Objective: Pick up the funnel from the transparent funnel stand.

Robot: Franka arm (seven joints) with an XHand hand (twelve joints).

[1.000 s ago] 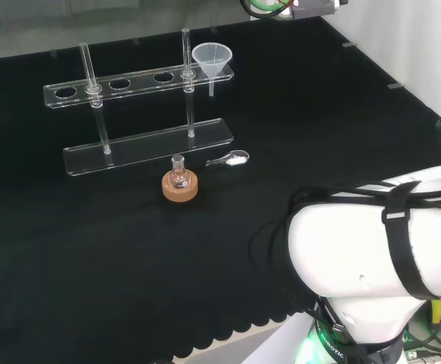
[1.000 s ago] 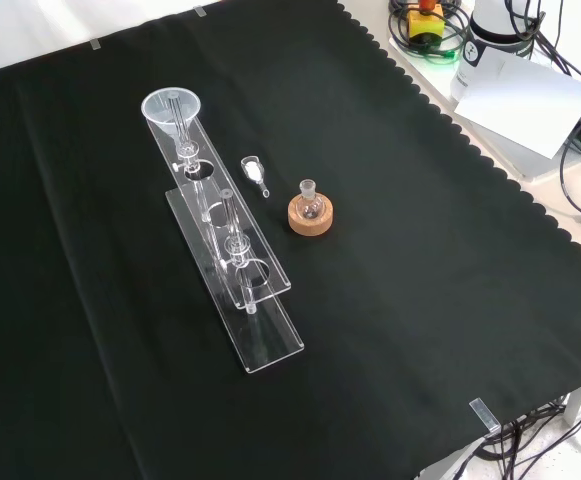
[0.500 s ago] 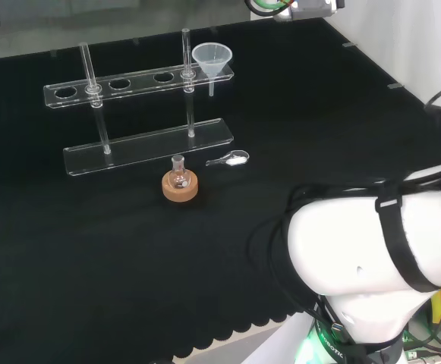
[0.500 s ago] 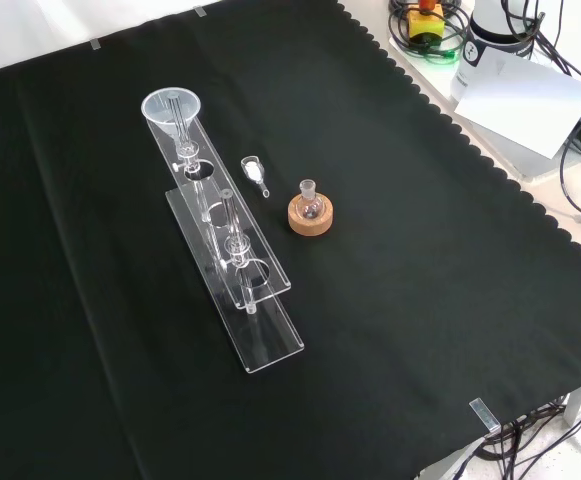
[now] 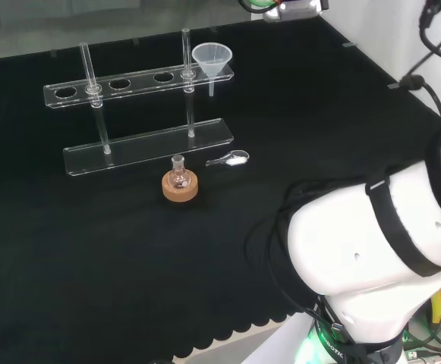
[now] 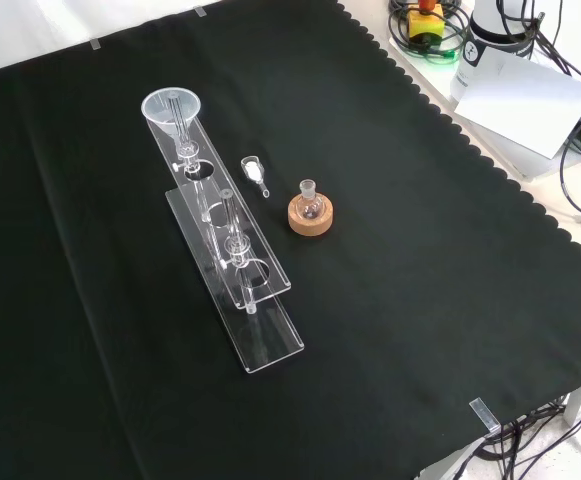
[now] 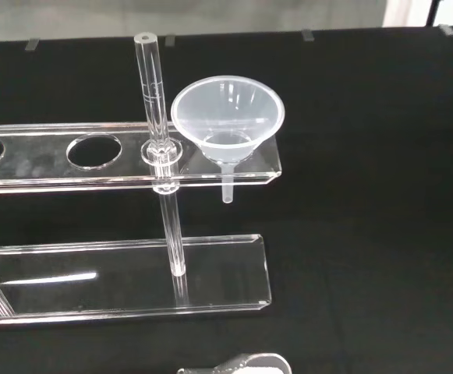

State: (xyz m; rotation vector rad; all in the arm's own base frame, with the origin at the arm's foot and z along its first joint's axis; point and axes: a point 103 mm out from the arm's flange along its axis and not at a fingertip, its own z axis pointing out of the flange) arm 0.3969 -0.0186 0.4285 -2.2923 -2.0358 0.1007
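The clear funnel (image 5: 212,58) is seated in the end hole of the transparent funnel stand (image 5: 144,144), at the right end of its upper shelf in the head view, with the spout hanging below the shelf. The state of the hand cannot be told. The stand's left part is cut off in the wrist view. A small flask on a cork ring (image 6: 310,214) and a clear scoop (image 6: 255,173) lie near the stand's base. Open black cloth (image 6: 420,250) is seen to the right of the stand in the front view.

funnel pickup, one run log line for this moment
funnel: seated in end hole of funnel stand | contact: none | step: approach
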